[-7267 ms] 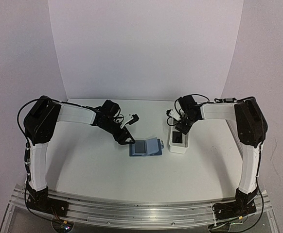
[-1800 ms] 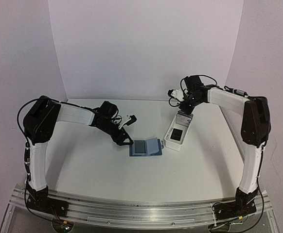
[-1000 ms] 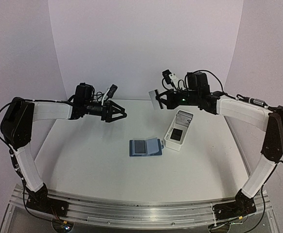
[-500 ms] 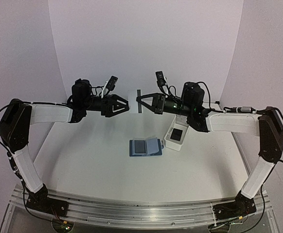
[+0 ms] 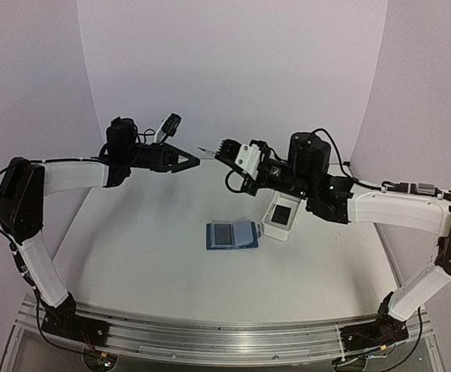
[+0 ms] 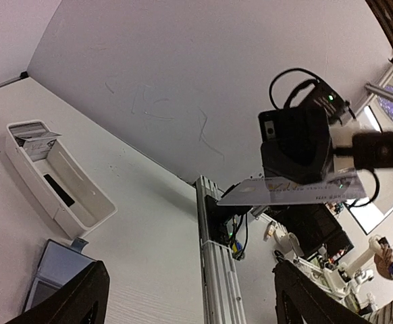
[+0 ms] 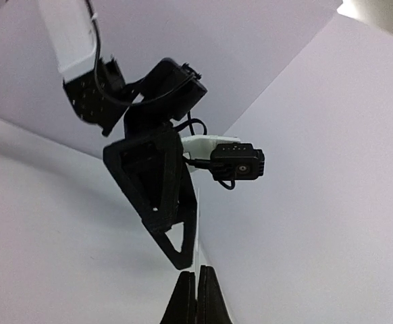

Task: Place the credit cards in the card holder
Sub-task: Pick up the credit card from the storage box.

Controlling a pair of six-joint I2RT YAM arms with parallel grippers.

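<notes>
Nearest, in the lower middle of the overhead view, the card holder (image 5: pixel 232 234) is seen lying open and flat on the table (image 5: pixel 148 271), with a darker panel on its left half. Just to its right a white tray (image 5: pixel 275 234) is set, and a dark card (image 5: pixel 283 215) lies flat inside it. The tray's far end is hidden in this view by the right arm.

Farther back, both arms are raised above the table, and their tips are brought close together in the upper middle of the frame. The right gripper (image 5: pixel 222 149) is pointed left, and its fingers (image 7: pixel 186 297) are pressed together on a pale card (image 6: pixel 277 194). The card is held out in the air, well above the holder and tray. The left gripper (image 5: pixel 188 160) is pointed right toward that card. Its fingers (image 6: pixel 82 297) are spread wide at the bottom corners of the left wrist view, with nothing pinched between them. Whether the card's free edge touches the left gripper cannot be told.
</notes>
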